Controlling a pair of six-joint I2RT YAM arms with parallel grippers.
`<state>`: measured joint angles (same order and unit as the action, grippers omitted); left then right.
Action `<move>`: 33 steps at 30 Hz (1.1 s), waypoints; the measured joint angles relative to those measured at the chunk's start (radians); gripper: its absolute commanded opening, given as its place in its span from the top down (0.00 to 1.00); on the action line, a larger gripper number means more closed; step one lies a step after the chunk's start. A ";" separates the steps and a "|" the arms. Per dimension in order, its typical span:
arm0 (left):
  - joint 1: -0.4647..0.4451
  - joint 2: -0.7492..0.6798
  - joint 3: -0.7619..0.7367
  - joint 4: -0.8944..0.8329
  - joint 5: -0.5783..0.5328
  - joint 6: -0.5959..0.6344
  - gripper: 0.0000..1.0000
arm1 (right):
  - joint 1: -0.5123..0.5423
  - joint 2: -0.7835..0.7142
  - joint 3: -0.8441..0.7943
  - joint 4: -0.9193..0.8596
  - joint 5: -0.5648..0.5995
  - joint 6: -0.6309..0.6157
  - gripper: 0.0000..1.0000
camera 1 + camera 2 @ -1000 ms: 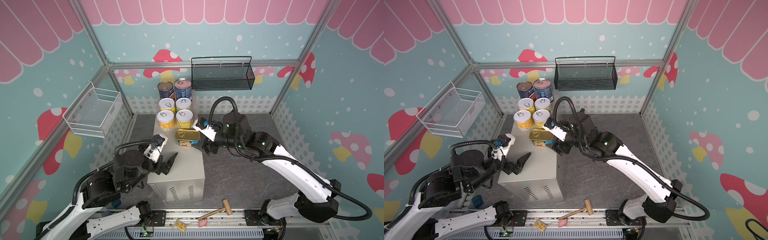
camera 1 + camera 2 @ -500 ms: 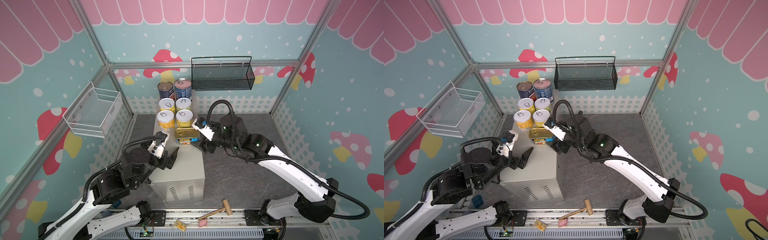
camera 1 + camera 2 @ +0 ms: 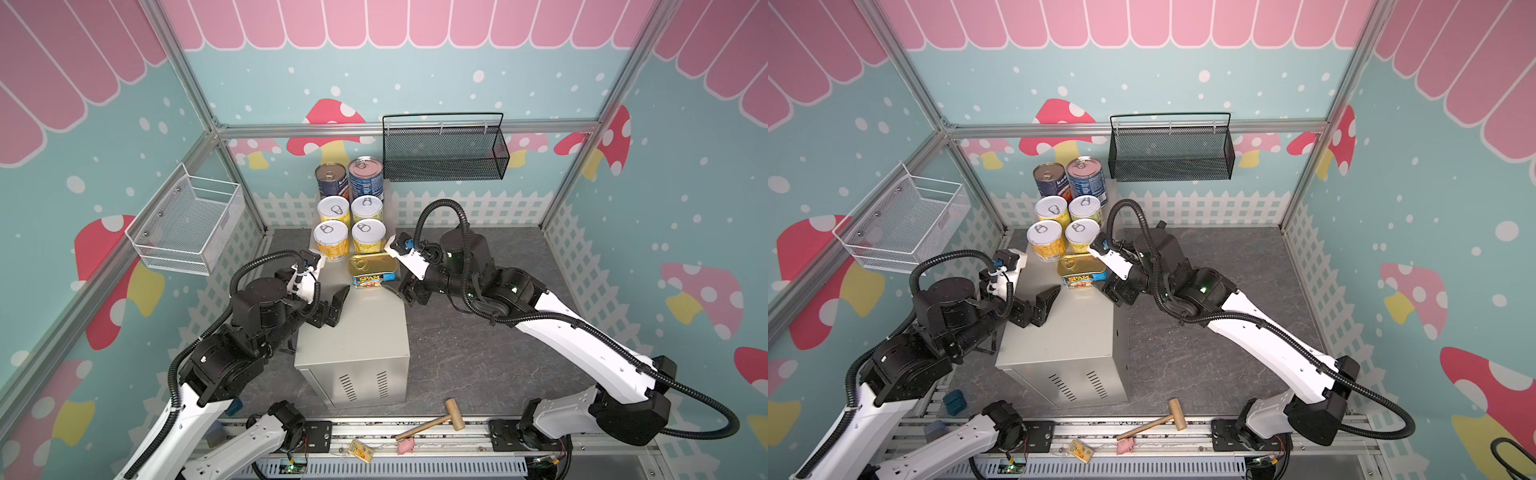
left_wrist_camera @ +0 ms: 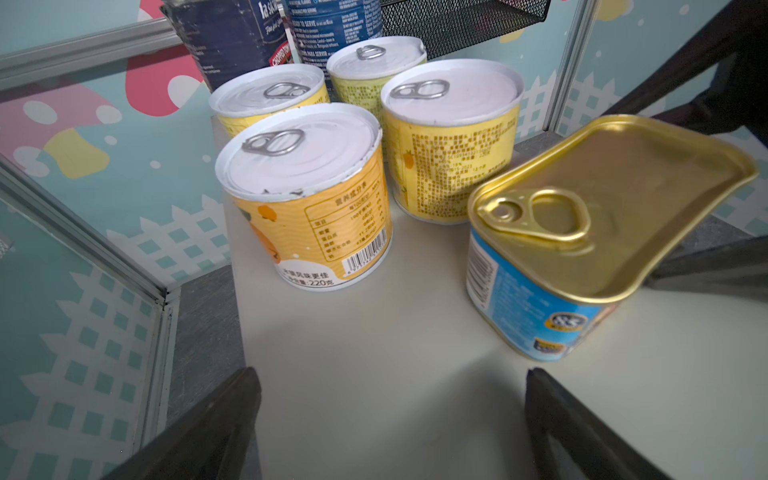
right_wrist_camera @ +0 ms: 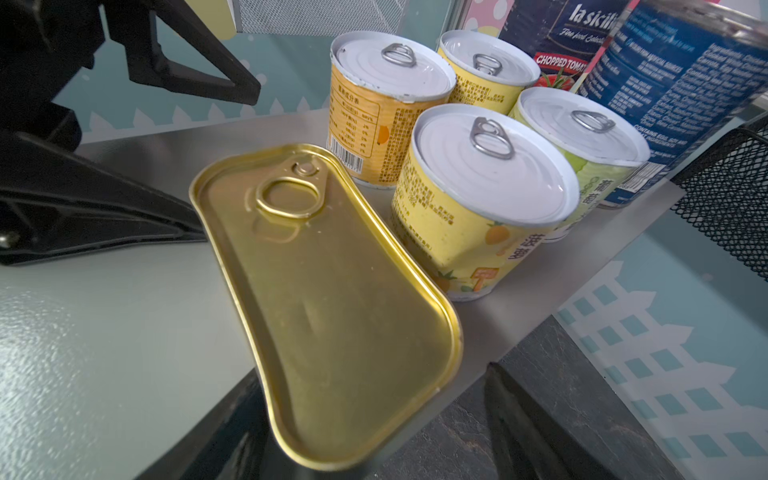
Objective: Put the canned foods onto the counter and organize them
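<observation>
All the canned foods stand on the far end of the beige counter [image 3: 357, 340]. Two tall dark-blue cans [image 3: 365, 176] are at the back, and several short yellow cans [image 3: 331, 241] stand in front of them. The gold-topped SPAM tin [image 3: 372, 270] lies nearest, beside a yellow can. My right gripper [image 3: 401, 286] is open and straddles the tin's right end; in the right wrist view one finger [image 5: 511, 399] stands clear of the tin [image 5: 332, 270]. My left gripper [image 3: 336, 305] hovers wide open and empty over the counter top [image 4: 374, 353], just short of the tin [image 4: 602, 208].
A black mesh basket [image 3: 444, 153] hangs on the back wall and a white wire basket [image 3: 187, 224] on the left wall. A wooden mallet [image 3: 436, 419] lies on the floor by the front rail. The counter's near half and dark floor lie under both arms.
The left gripper has advanced along the counter toward the cans. The SPAM tin and the right gripper shifted slightly toward the yellow cans, then stayed still.
</observation>
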<state>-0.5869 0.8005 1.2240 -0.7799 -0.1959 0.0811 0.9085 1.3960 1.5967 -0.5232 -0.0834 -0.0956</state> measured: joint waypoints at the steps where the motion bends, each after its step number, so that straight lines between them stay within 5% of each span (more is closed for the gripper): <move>1: 0.007 0.005 0.001 0.001 0.006 -0.003 0.01 | 0.000 0.000 0.000 0.000 0.000 0.000 0.20; 33: 0.130 0.124 0.010 0.108 0.104 -0.056 0.01 | -0.012 0.000 -0.019 0.031 -0.006 0.002 0.21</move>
<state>-0.4564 0.9249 1.2343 -0.6724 -0.0921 0.0246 0.8963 1.3964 1.5776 -0.4927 -0.0895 -0.0940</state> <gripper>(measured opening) 0.992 0.788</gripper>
